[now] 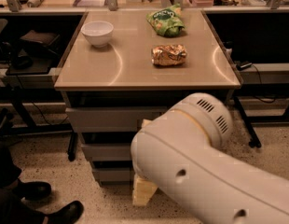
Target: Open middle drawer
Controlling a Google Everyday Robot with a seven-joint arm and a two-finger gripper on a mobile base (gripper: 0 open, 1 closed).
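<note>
Gripper (143,191) low before middle drawer (106,151) of three.

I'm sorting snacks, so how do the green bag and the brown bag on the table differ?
The green bag is larger and lies farther back; the brown bag is smaller, shiny, nearer the front. Both lie on the table. The gripper sits low before the drawers.

Gripper (143,193): pale yellow, low in front of the drawer stack, under the white arm (205,167). Middle drawer (105,152), just up-left of it: plain grey. Tabletop (135,66), above: glossy tan. Bowl (97,32), far up-left: white. Bag (166,22), far above: green, printed. Packet (168,55), above: gold-brown. Floor (100,202), alongside: speckled beige. Shoes (58,211), left: black.
</note>
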